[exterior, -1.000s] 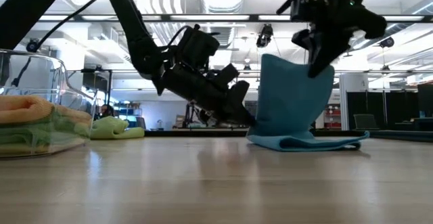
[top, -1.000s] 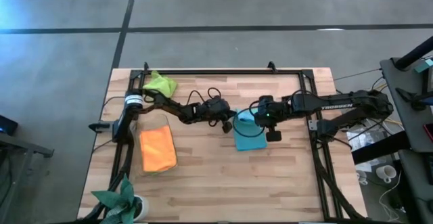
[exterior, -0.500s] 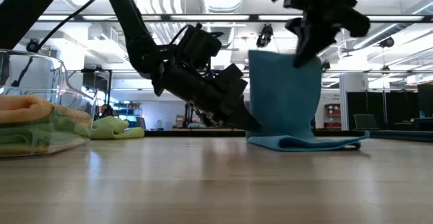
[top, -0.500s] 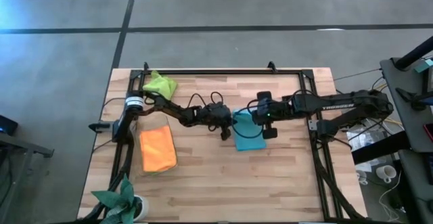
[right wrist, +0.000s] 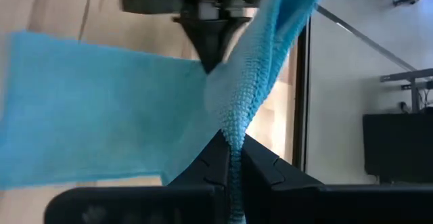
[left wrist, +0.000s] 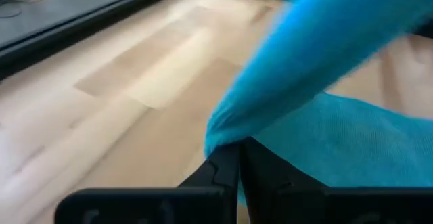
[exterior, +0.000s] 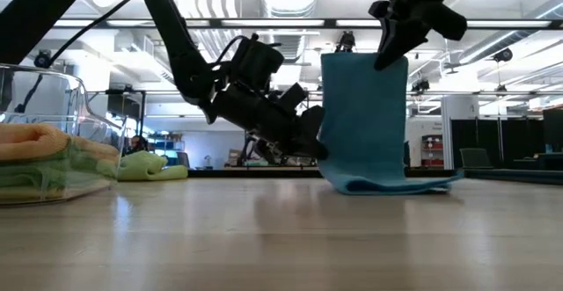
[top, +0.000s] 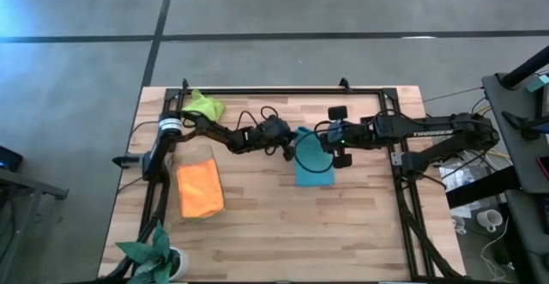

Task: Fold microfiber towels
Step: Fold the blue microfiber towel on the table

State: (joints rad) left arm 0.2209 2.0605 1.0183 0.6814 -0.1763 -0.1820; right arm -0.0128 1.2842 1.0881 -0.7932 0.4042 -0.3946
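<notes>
A light blue microfiber towel [top: 313, 161] is at the table's middle. Part of it stands raised [exterior: 364, 115] and its lower end [exterior: 391, 185] lies on the wood. My right gripper [exterior: 392, 52] is shut on the towel's top, well above the table. My left gripper [exterior: 315, 147] is shut on the towel's low left edge, just above the table. An orange towel [top: 199, 190] lies at the left, and a lime green one [top: 203, 106] lies bunched at the far left corner. My left gripper pinches the blue towel's side edge [left wrist: 223, 140] between its two fingers, low down near the table. It comes from the table's left, slanting slightly down. My right gripper pinches the towel's raised top edge [right wrist: 235, 130] between its two fingers, bunched in several layers. It comes slanting down from the table's right. The towel hangs below it, with the lower end on the table.
A clear container [exterior: 53, 163] holding folded orange and green cloths stands at the near left in the low view. A green plant [top: 154, 254] sits at the near left corner. A black frame [top: 283, 89] runs along the table's far and side edges.
My right gripper has risen and turned, drawing the blue towel's top edge higher and toward the table's left. The raised part now hangs taller and straighter, while the lower end stays on the wood. My left gripper keeps its hold low on the towel's edge.
</notes>
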